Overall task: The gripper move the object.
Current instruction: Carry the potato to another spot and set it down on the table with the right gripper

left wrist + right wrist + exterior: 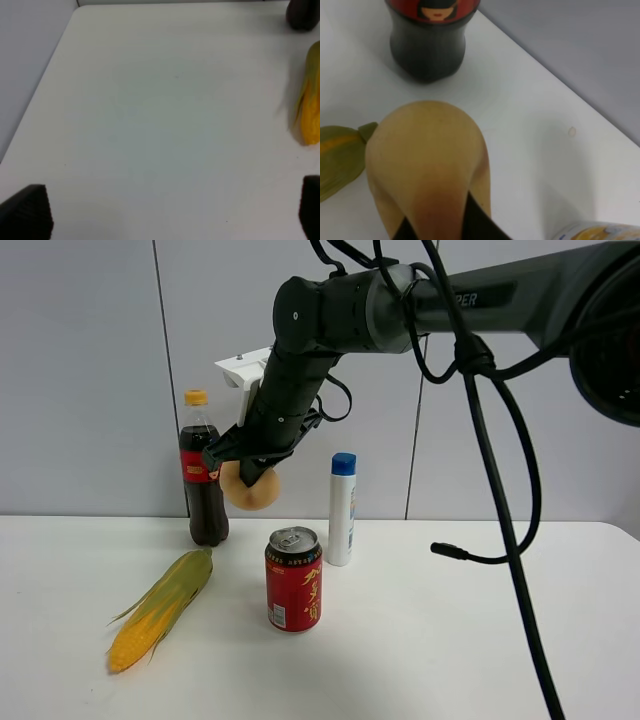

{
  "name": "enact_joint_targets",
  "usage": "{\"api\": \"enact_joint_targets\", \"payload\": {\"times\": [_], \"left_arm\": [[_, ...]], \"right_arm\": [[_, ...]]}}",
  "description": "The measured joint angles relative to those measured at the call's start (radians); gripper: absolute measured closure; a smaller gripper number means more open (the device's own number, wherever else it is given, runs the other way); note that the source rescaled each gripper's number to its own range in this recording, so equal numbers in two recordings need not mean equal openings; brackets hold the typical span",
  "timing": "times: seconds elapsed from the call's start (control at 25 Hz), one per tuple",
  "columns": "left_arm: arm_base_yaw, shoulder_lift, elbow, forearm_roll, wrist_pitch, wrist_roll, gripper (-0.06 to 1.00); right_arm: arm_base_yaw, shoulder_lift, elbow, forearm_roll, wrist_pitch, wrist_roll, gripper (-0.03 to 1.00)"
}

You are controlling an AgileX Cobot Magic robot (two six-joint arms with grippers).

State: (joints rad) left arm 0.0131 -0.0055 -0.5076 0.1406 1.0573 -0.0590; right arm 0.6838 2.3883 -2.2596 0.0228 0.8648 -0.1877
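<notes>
We have the fruit (254, 492) up, right gripper (246, 464) jaws clamped on it, at eleven o'clock of the can (293, 580). Placing it remains.

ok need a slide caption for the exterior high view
Right gripper holds the fruit aloft over the table, near the cola bottle; can, corn and white bottle sit below.

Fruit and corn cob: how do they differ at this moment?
The fruit is round and tan-orange; the corn cob is long and yellow with green husk. The fruit is held aloft by the right claw; the corn cob lies on the table. Both are produce.
</notes>
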Motion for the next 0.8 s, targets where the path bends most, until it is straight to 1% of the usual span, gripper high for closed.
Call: {"api": "enact_joint_targets", "payload": {"times": [0.24, 0.64, 0.8], "left_arm": [[0.0, 0.0, 0.0, 0.0, 0.0, 0.0, -0.06], [0.0, 0.0, 0.0, 0.0, 0.0, 0.0, -0.06], [0.0, 0.0, 0.0, 0.0, 0.0, 0.0, -0.06]], "right_arm": [[0.0, 0.021, -0.003, -0.011, 0.003, 0.004, 0.96], [0.0, 0.062, -0.003, -0.023, 0.005, 0.056, 0.96], [0.0, 0.087, -0.003, -0.073, -0.001, 0.09, 0.96]]}}
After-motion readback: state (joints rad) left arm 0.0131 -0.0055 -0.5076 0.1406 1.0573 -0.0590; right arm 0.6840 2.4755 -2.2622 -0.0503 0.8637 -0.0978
